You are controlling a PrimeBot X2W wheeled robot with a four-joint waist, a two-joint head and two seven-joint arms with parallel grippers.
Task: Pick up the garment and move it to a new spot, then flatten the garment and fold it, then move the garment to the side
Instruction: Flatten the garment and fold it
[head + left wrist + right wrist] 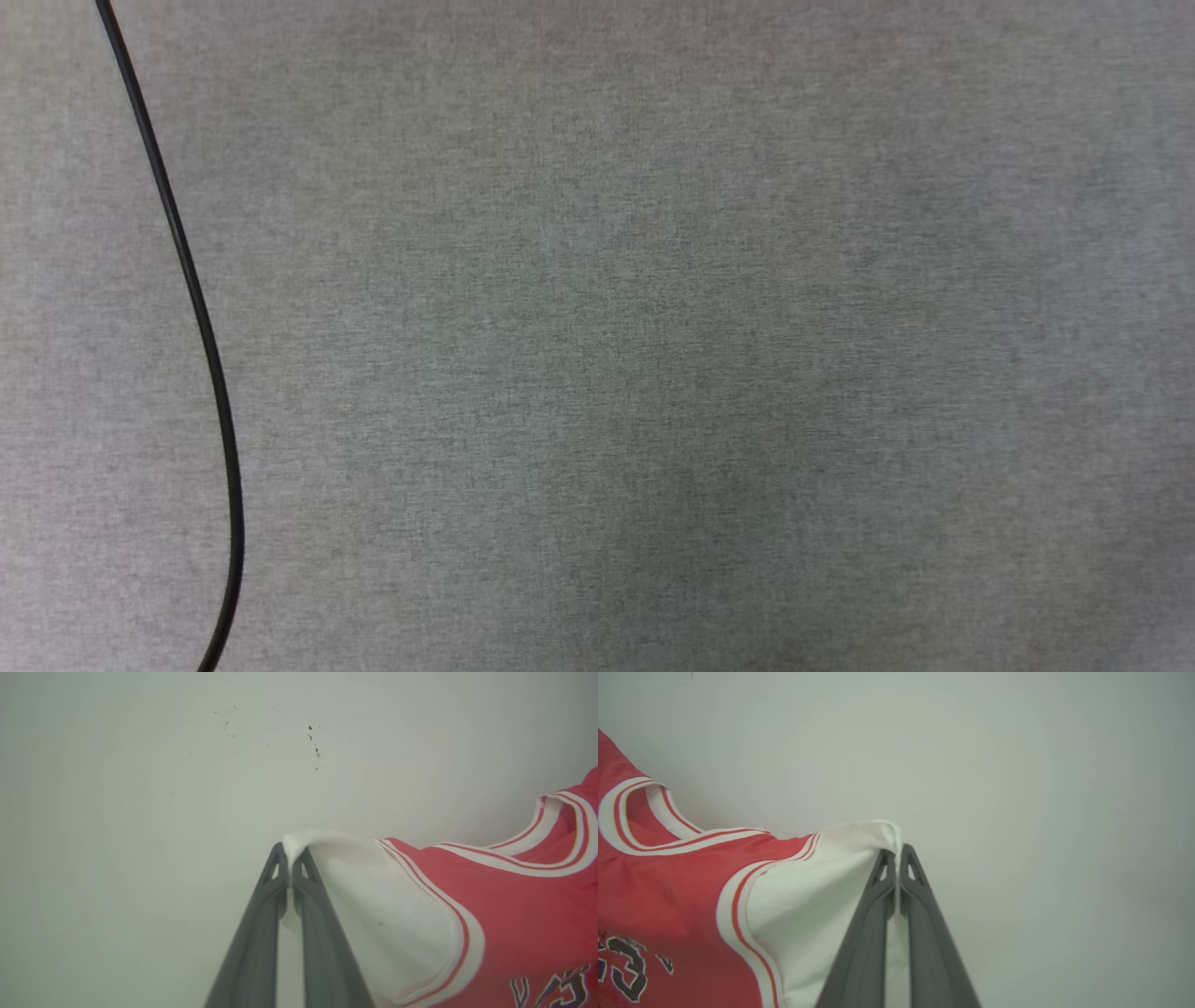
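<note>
Extending the left arm with two long dark grey fingers rising from the bottom edge of the left wrist view and meeting at the tips. Clamping the left jaws almost fully together on the bunched top edge of one white short sleeve of the garment, a red basketball-style jersey shirt in smooth fabric with red-and-white striped trim. Holding the right arm in a mirrored pose, pressing the right jaws tight on the edge of the other white sleeve, with the dark fingers pointing up the right wrist view. Holding the garment up between both grips against a plain pale background with a few small dark specks, with the striped neckline sagging between the sleeves and black white-outlined figures showing low on the red front. Looking down in the head view on a grey woven surface with a thin black cable curving down its left side
</note>
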